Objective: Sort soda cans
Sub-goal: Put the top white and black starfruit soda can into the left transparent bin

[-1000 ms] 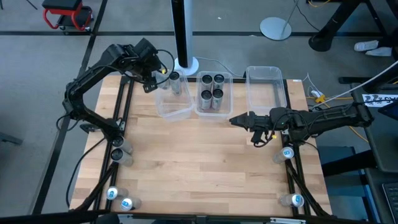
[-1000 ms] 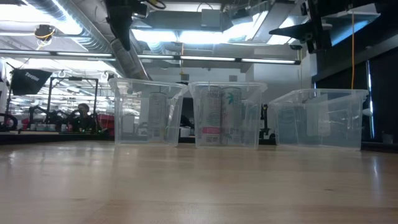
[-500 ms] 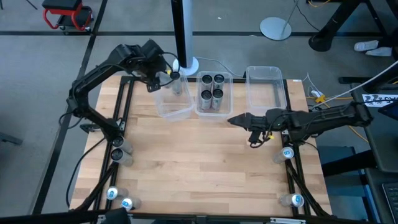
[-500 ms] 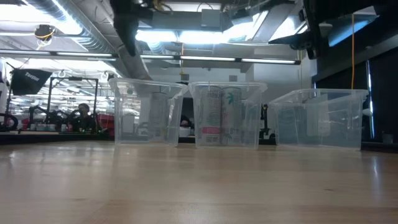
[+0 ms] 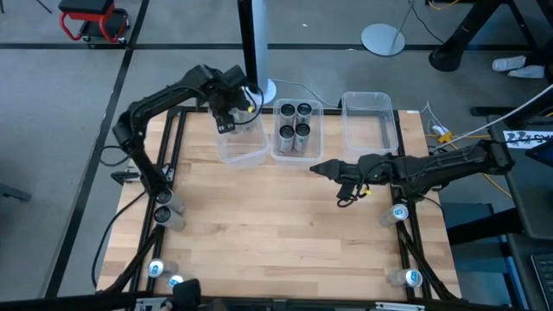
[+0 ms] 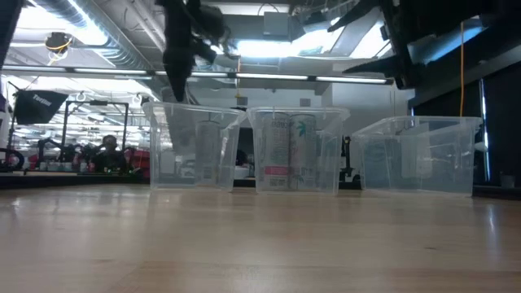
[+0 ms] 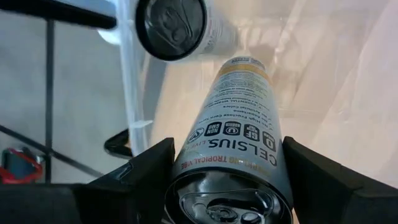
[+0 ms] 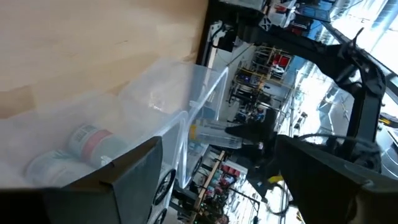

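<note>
My left gripper (image 5: 232,117) hangs over the far left corner of the left clear bin (image 5: 242,149), shut on a silver soda can (image 7: 239,124) with a dark top. One more can (image 7: 171,28) stands upright in that bin, just to the right of the held one. The middle bin (image 5: 298,154) holds several upright cans (image 5: 294,130). The right bin (image 5: 370,130) shows nothing inside. My right gripper (image 5: 315,167) hovers open above the table, in front of the middle and right bins, with nothing between its fingers (image 8: 134,171). My left gripper pinches the can's sides near its top end (image 7: 196,155) between its two fingers (image 7: 146,171). The fingers come steeply from above. The can hangs below them, bottom end down and slightly tilted, its lower part already inside the left bin.
Loose cans stand along the table's frame: at the left edge (image 5: 164,207), the near left corner (image 5: 157,269), the right edge (image 5: 398,212) and the near right corner (image 5: 411,277). A black pole on a white base (image 5: 257,86) rises behind the bins. Bare wood (image 5: 276,233) lies before them.
My left gripper has carried the can toward the table's right edge and downward, staying over the left bin. My right gripper has crept a little toward the table's left and sunk slightly, still open.
</note>
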